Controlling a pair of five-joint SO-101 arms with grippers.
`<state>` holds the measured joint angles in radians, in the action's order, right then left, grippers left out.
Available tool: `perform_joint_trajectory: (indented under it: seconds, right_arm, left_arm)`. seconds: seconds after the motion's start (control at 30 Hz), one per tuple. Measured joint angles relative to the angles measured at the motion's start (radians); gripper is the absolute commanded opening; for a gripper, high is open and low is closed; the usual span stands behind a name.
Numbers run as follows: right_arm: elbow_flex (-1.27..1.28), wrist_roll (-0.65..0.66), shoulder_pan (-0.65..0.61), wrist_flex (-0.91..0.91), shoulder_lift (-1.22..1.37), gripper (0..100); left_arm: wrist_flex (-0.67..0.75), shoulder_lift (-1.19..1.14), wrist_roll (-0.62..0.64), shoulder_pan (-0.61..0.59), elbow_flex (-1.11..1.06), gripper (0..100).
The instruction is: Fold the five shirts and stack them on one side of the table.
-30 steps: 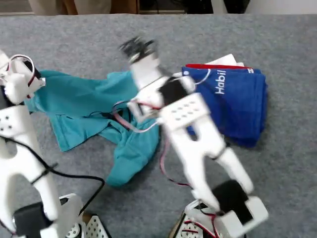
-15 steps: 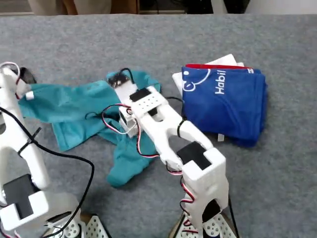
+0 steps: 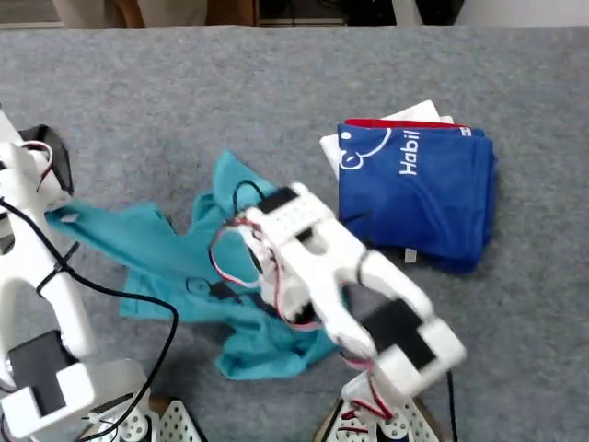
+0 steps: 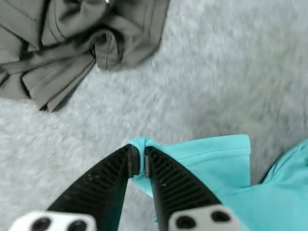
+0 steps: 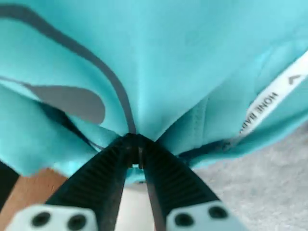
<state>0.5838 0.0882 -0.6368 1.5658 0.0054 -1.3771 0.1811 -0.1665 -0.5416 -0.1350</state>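
We find the teal shirt [image 3: 156, 250] crumpled left of centre on the bench [image 3: 138, 83], toward its near edge. The left hand [image 4: 138, 159] is clamped on one corner of it, the right hand [image 5: 136, 149] on a bunched fold. A folded blue shirt [image 3: 419, 198] tops a stack near the right edge.

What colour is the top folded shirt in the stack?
The folded shirt is blue with white print; high view.
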Motion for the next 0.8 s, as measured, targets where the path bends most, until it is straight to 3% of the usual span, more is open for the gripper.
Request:
perform_joint_trajectory:
  seconds: [0.23,0.33,0.43,0.6,0.8]
  right_arm:
    - [0.087,0.184,0.003,0.083,-0.400,0.5]
    - [0.008,0.285,0.003,0.132,-0.540,0.5]
    - [-0.115,0.304,0.014,0.101,-0.608,0.5]
    - [-0.236,0.229,0.034,-0.115,-0.519,0.5]
    - [-0.299,0.101,0.038,-0.465,-0.163,0.2]
  left_arm:
    - [-0.149,0.130,-0.135,-0.011,0.002,2]
    - [-0.157,0.149,-0.141,-0.014,0.002,2]
    - [-0.157,0.149,-0.141,-0.014,-0.005,2]
    - [-0.132,0.149,-0.141,-0.014,-0.071,2]
    - [-0.087,0.149,-0.141,-0.014,-0.152,2]
